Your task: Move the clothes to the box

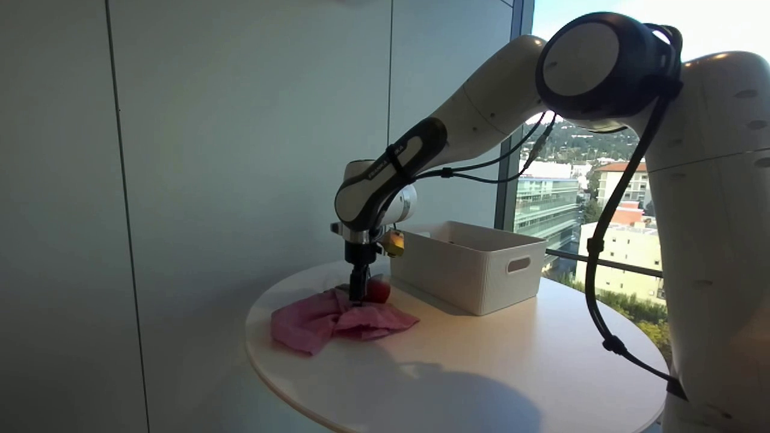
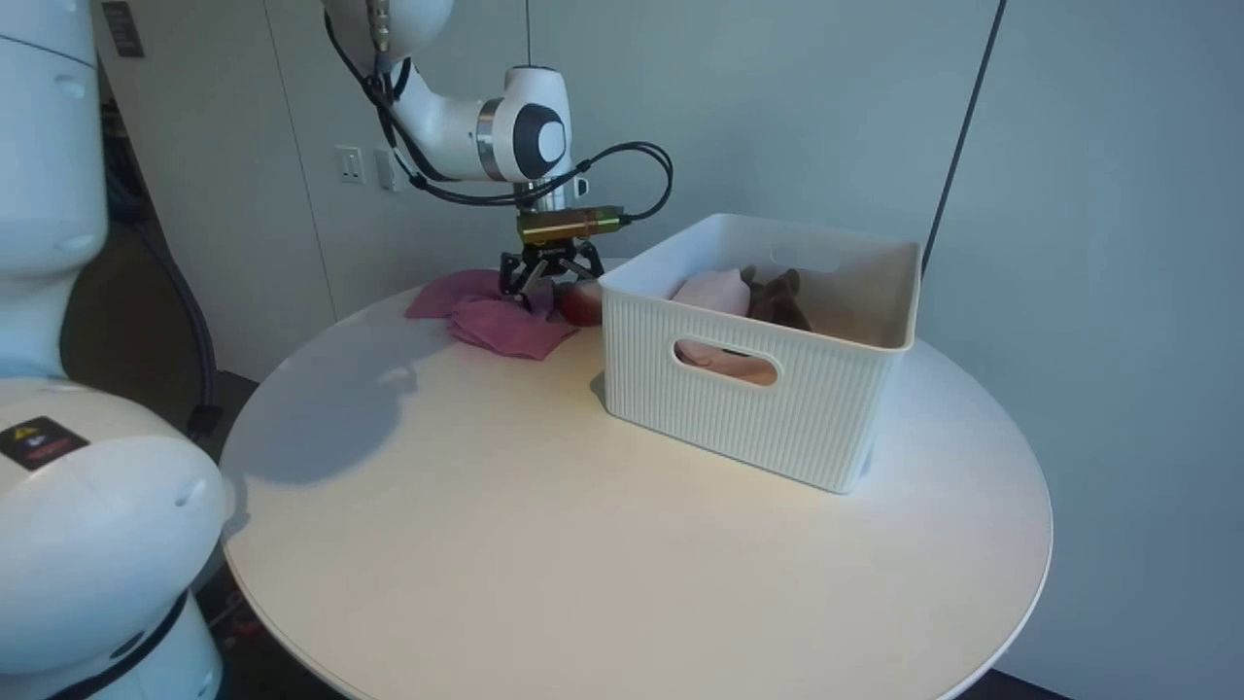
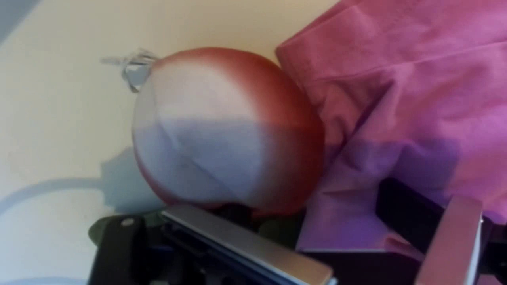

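Note:
The clothes are a crumpled pink cloth lying on the table, seen in both exterior views (image 1: 304, 322) (image 2: 505, 326) and at the right of the wrist view (image 3: 427, 91). The white box stands on the table beside it, in both exterior views (image 1: 445, 270) (image 2: 729, 413). My gripper (image 1: 358, 296) points down at the cloth, low over its edge by the ball. Its fingers are spread apart in an exterior view (image 2: 556, 290) and in the wrist view (image 3: 317, 213). No cloth is clearly pinched. Whether the fingertips touch the cloth cannot be told. The box is out of the wrist view.
A red and white round object (image 3: 233, 134) with a silvery tip sits against the cloth, close to the gripper; it also shows in both exterior views (image 1: 378, 290) (image 2: 580, 303). A green thing (image 3: 101, 229) lies beside it. The box holds a pale pink item (image 2: 714, 292) and a brown item (image 2: 777, 299).

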Robot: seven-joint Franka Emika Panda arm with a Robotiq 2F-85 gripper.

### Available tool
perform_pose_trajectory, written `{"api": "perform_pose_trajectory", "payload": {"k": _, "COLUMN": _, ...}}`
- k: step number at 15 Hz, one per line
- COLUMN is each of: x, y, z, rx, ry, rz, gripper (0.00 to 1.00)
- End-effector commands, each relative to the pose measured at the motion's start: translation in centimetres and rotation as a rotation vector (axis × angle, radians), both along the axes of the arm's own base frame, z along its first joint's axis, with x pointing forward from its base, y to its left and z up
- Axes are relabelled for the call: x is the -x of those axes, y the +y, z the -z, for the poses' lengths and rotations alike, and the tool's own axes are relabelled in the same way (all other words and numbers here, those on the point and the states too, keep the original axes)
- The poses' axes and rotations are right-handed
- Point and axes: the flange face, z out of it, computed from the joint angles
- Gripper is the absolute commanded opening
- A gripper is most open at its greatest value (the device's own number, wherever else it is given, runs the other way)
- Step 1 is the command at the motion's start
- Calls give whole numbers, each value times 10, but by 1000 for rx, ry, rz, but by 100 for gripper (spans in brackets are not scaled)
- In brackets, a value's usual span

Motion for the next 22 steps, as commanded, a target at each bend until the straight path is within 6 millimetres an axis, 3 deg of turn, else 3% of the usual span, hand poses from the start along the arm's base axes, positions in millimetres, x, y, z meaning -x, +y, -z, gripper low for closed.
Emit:
{"api": "perform_pose_trajectory", "payload": {"k": 1, "x": -9, "y": -1, "z": 7, "rx": -55, "ry": -25, "rz": 50, "gripper": 59}}
{"api": "perform_pose_trajectory", "payload": {"k": 5, "x": -4, "y": -3, "z": -8, "rx": -85, "ry": -49, "rz": 90, "gripper": 31}}
{"api": "perform_pose_trajectory", "payload": {"k": 8, "x": 5, "y": -7, "z": -35, "rx": -67, "ry": -79, "rz": 122, "gripper": 13}}
{"api": "perform_pose_trajectory", "payload": {"k": 11, "x": 18, "y": -9, "z": -73, "rx": -43, "ry": -138, "rz": 159, "gripper": 7}}
{"api": "perform_pose_trajectory", "payload": {"k": 15, "x": 47, "y": -16, "z": -141, "rx": 7, "ry": -261, "rz": 214, "gripper": 14}}
{"api": "perform_pose_trajectory", "payload": {"k": 16, "x": 54, "y": -19, "z": -157, "rx": 20, "ry": -283, "rz": 237, "gripper": 20}}
{"api": "perform_pose_trajectory", "payload": {"k": 17, "x": 60, "y": -20, "z": -168, "rx": 24, "ry": -254, "rz": 195, "gripper": 38}}
{"api": "perform_pose_trajectory", "payload": {"k": 18, "x": 58, "y": -21, "z": -168, "rx": 17, "ry": -209, "rz": 186, "gripper": 39}}
{"api": "perform_pose_trajectory", "payload": {"k": 22, "x": 57, "y": -27, "z": -146, "rx": 26, "ry": -49, "rz": 206, "gripper": 68}}
